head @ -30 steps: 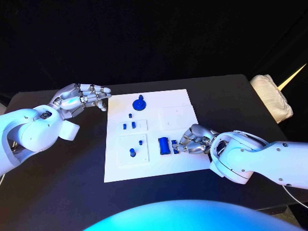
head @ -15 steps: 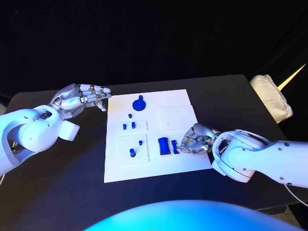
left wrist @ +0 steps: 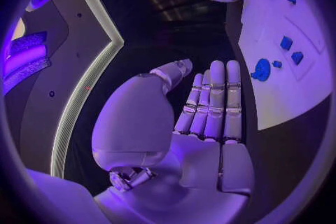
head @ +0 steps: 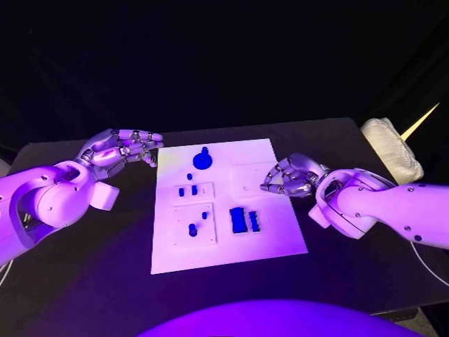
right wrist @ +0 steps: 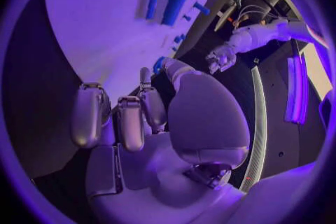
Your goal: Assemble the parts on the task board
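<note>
White task board (head: 275,235) lying mid-table, blue parts (head: 238,220) sitting in its recesses. Right hand (head: 288,177) hovering at board's right edge, fingers curling, apparently gripping nothing, though view is poor. Left hand (head: 121,147) waiting beside far-left corner, fingers loosely apart, empty. Risk: curled fingers nudging board, shifting loose small parts (head: 192,229) out of line.

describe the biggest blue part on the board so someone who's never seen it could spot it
Start at the white task board in the middle of the black table. At its far edge, centred, lies a round blue part with a small tab pointing away. The other blue parts are bars or small pegs.
</note>
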